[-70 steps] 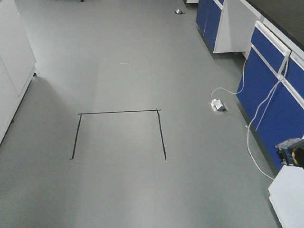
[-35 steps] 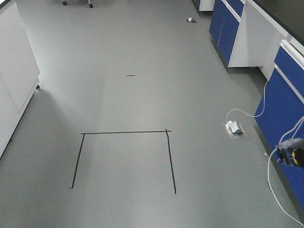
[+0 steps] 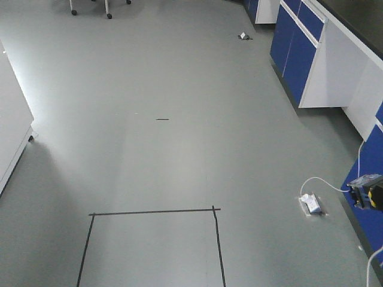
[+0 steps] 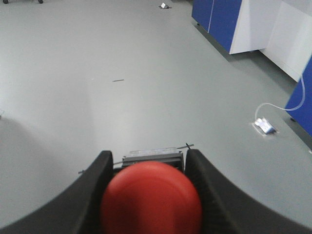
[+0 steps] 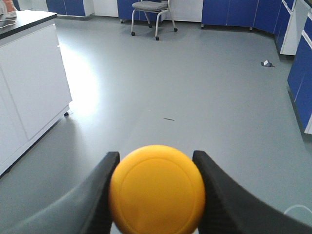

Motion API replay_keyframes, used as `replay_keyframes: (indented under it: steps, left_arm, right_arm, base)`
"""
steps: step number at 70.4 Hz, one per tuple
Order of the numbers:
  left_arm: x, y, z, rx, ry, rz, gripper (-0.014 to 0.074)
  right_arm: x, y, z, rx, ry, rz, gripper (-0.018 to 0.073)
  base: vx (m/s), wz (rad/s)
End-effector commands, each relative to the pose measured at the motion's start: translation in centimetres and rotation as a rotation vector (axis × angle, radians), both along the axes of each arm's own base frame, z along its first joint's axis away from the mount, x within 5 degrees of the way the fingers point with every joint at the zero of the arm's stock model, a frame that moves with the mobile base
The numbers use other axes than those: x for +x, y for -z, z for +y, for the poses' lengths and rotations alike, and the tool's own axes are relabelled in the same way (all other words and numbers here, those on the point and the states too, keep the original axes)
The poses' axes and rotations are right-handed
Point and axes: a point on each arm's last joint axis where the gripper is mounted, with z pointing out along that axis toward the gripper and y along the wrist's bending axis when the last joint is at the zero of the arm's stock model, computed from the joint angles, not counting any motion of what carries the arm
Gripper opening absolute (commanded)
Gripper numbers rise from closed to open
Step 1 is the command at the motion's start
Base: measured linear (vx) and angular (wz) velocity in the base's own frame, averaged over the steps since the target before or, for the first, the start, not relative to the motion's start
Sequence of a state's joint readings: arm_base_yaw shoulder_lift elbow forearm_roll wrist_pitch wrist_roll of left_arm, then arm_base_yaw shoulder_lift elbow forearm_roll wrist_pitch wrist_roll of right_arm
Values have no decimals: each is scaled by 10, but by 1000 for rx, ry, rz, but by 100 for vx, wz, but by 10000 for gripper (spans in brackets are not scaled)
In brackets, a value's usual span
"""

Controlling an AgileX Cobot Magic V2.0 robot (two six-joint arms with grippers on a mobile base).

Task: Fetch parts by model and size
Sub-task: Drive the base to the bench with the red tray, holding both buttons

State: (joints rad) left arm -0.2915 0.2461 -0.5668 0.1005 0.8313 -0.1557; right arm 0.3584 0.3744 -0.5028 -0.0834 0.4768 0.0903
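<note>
While left shows red switch (image 4: 151, 197), right yellow switch (image 5: 157, 189).

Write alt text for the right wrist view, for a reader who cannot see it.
The right gripper is shut on a yellow-capped push-button switch, whose round cap fills the bottom centre between two black fingers. Beyond it lies grey floor, with a white cabinet at left, blue cabinets at right and an office chair far off.

There is one red-capped mushroom push-button switch (image 4: 151, 197) and one yellow-capped mushroom push-button switch (image 5: 157, 189). One grey wheeled office chair (image 5: 149, 6) is seen.
</note>
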Motion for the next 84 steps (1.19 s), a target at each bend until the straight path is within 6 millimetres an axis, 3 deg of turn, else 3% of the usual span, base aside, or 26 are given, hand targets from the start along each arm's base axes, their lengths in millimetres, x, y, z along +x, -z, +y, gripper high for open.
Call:
replay_keyframes:
  steps: [1,84]
  left_arm:
    - [3,-13,-2,-22,13,-79,-6]
    - [3,-13,-2,-21,13,-76,-6]
  right_arm:
    - [1,-16,0,18,-2,-102,-10]
    - [1,-16,0,18,-2,-102,-10]
  base:
    - [64,3]
    - [71,3]
